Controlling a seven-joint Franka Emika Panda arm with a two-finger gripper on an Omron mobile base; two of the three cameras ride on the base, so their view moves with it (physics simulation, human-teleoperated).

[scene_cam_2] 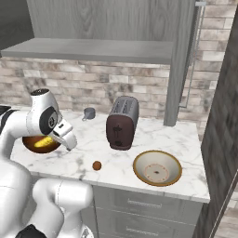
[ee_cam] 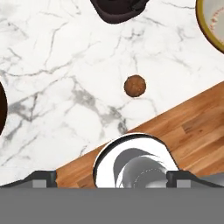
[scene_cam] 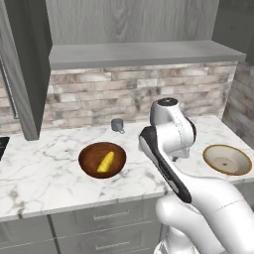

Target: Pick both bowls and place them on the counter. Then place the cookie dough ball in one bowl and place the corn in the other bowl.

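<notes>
Bare white marble counter [ee_cam: 65, 65] rings the tiny brown cookie dough ball [ee_cam: 134, 85], open from above. The dark toaster [ee_cam: 117, 8] stands at 12 o'clock, the shallow tan bowl [ee_cam: 212, 22] at 2 o'clock.

- From the left base view, my own arm [scene_cam: 171, 149] covers the middle of the worktop [scene_cam: 44, 173], so I cannot see the toaster or the cookie dough ball there.
- In the right base view, the arm hides most of the dark wooden bowl [scene_cam_2: 35, 145]; I see only its lower part and a piece of the corn [scene_cam_2: 45, 142].
- In the hand view, the tan bowl [ee_cam: 213, 24] is cut by the upper right edge and the toaster [ee_cam: 118, 9] by the top edge.
- At the left edge of the hand view, only a thin dark sliver of the wooden bowl shows.
- The gripper fingertips stay low at the bottom of the hand view; they are wide open.
- The small grey mug [scene_cam: 117, 125] is too small for detail.
</notes>
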